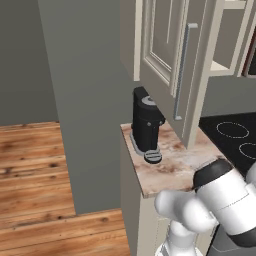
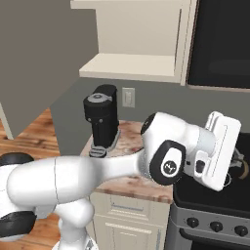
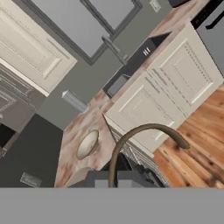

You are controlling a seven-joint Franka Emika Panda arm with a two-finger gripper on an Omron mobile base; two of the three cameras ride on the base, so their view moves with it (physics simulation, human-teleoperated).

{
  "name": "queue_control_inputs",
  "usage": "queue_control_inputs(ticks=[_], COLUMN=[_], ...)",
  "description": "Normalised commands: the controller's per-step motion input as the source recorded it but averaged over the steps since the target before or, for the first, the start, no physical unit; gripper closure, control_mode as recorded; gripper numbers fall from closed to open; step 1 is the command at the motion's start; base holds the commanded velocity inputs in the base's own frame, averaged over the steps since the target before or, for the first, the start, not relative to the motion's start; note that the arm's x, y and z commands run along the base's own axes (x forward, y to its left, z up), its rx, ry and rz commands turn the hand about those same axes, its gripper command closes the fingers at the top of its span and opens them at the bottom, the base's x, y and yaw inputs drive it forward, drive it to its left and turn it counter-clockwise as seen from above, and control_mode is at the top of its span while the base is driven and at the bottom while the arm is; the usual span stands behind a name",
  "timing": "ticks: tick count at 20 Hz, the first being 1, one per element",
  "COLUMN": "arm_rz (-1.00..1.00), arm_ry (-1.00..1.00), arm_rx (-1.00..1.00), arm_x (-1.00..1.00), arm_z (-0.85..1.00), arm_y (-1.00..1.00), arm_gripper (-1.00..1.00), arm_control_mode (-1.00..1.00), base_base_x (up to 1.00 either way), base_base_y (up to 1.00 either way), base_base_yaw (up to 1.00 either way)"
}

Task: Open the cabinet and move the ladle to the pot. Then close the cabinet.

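Observation:
The cabinet stands open. Its raised-panel door with the silver bar handle is swung out over the counter, and the bare shelf shows inside. My gripper is stretched out to the right above the black stove. It is shut on the ladle, whose curved brown handle rises from between the fingers in the hand view. A brown bit of the ladle sticks out past the hand in the right base view. The pot is out of view.
A black coffee machine stands on the marble counter under the open door. A black microwave hangs right of the cabinet. An oval dish lies on a counter above cream drawer fronts. Wood floor lies left.

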Motion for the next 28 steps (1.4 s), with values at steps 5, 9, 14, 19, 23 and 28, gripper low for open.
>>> queue_control_inputs(ticks=[5,9,14,19,23,28], arm_rz=[0.00,0.05,0.12,0.09,0.01,0.00], arm_ry=[0.00,0.01,0.00,0.00,0.00,0.00], arm_rx=[0.09,0.15,0.08,0.02,0.00,0.00], arm_x=[-0.08,-0.12,-0.22,-0.40,0.03,0.06], arm_z=[0.35,0.05,0.00,0.00,0.19,0.17], arm_y=[0.30,0.26,0.42,-0.09,-0.93,-0.98], arm_gripper=[1.00,1.00,1.00,1.00,1.00,1.00], arm_control_mode=[-1.00,-1.00,-1.00,-1.00,-1.00,-1.00], base_base_x=[0.00,0.00,0.00,0.00,0.00,0.00], base_base_y=[0.00,0.00,0.00,0.00,0.00,0.00], base_base_yaw=[0.00,0.00,0.00,0.00,0.00,0.00])
